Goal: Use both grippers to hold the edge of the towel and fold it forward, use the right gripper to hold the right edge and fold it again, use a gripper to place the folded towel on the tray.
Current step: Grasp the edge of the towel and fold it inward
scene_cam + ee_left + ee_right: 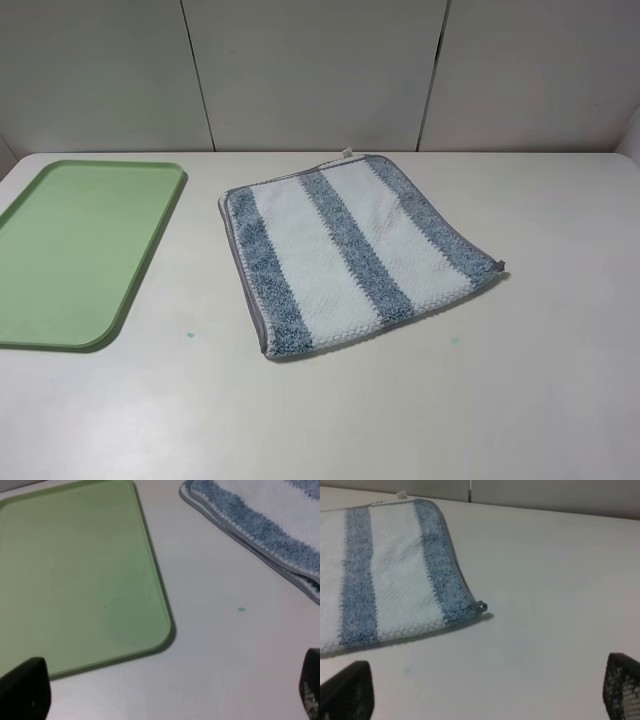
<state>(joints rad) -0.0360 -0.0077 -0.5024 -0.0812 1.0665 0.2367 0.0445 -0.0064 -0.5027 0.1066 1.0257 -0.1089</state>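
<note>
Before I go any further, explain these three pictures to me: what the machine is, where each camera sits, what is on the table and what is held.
This is a robot with two arms, each ending in a pincer. One picture comes from a camera mounted high, looking down at the white table; no arm shows in it. The other two come from small cameras on the arms' wrists. In those, the dark shapes in the corners are the fingertips: the left gripper looks over a pale green tray, the right gripper over a striped towel. Both stand wide open and hold nothing. The towel, white with blue-grey stripes and a grey hem, lies on the table beside the tray, not touching it. Along one side two layers seem to show. The tray has nothing on it.
</note>
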